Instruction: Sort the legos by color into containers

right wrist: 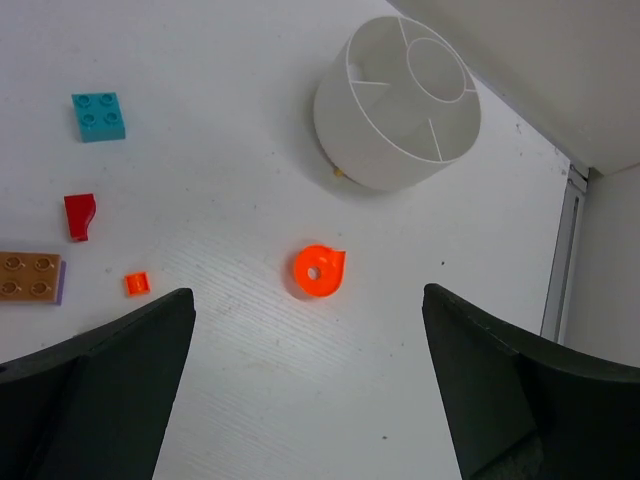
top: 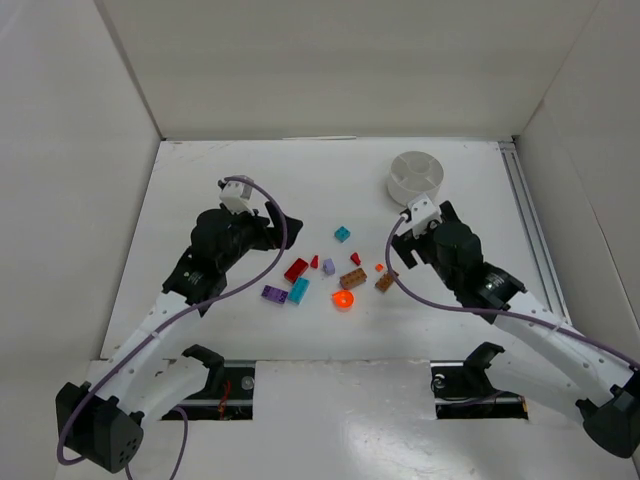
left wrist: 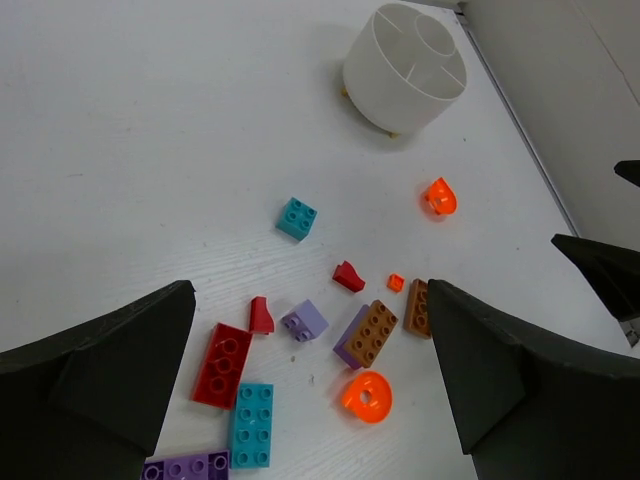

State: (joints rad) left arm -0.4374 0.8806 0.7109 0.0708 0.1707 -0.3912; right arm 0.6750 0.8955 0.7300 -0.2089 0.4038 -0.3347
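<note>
Near white tub (left wrist: 404,68): red, orange, teal, purple legos (left wrist: 223,364).

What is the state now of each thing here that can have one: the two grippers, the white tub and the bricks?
left gripper, open, holding nothing
right gripper, open, holding nothing
white tub, upright, no brick seen inside where its interior shows
legos, lying loose on the table, none held
</note>
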